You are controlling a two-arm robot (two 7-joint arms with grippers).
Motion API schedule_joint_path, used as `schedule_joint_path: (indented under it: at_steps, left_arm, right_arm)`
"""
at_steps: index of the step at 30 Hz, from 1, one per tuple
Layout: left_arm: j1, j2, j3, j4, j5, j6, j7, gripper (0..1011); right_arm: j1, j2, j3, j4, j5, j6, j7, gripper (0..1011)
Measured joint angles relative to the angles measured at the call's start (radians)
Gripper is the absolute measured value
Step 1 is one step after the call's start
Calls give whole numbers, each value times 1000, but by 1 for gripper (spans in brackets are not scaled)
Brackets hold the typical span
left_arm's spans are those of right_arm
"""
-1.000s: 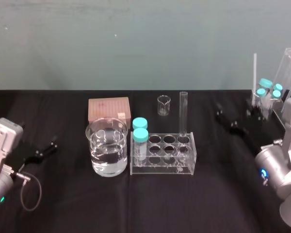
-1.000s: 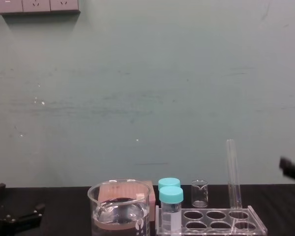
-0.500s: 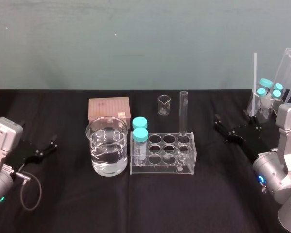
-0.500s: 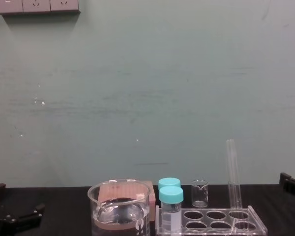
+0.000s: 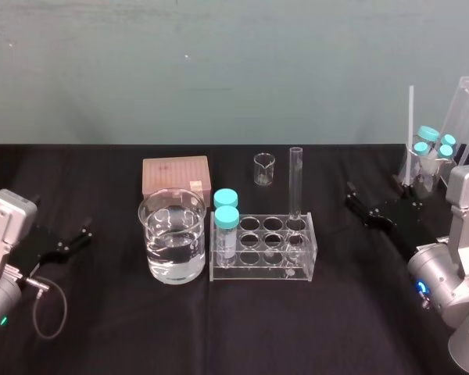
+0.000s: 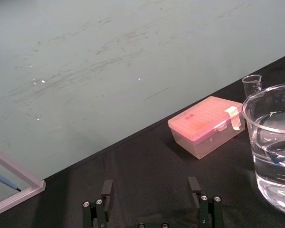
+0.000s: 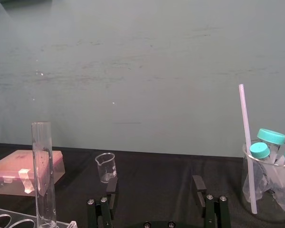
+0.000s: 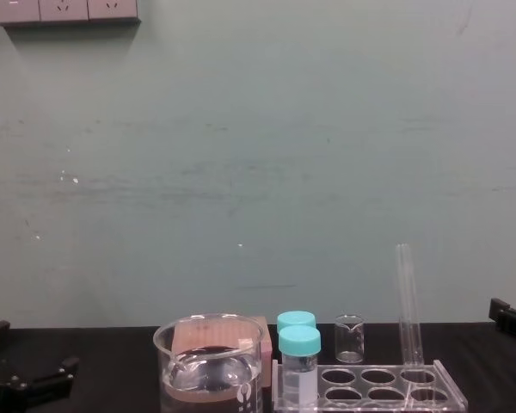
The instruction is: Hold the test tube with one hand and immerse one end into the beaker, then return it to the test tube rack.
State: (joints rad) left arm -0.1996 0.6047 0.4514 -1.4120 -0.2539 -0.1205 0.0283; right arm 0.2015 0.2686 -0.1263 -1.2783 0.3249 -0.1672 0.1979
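The scene is lit softly and evenly, at a moderate level, and the source cannot be told. The wall (image 5: 219, 70) is shown as the brightest surface, while the black tablecloth (image 5: 242, 328) is rendered as a dark, nearly featureless field. Small highlights are caught on the rim and water of the beaker (image 5: 173, 237) and along the test tube (image 5: 295, 183) (faint streaks, nowhere blown out).

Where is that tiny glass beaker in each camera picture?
Head view: tiny beaker behind the test tube rack.
Left wrist view: tiny beaker past the large beaker.
Right wrist view: tiny beaker beyond the test tube.
Chest view: tiny beaker between capped vials and test tube.
Shared landmark: pink box.
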Motion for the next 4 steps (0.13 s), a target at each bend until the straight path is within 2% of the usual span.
schedule_joint_path:
  at_steps: [4]
  left_arm:
    - [0, 0, 0, 0, 0, 0, 0, 1000]
  right_arm:
    - [0, 0, 0, 0, 0, 0, 0, 1000]
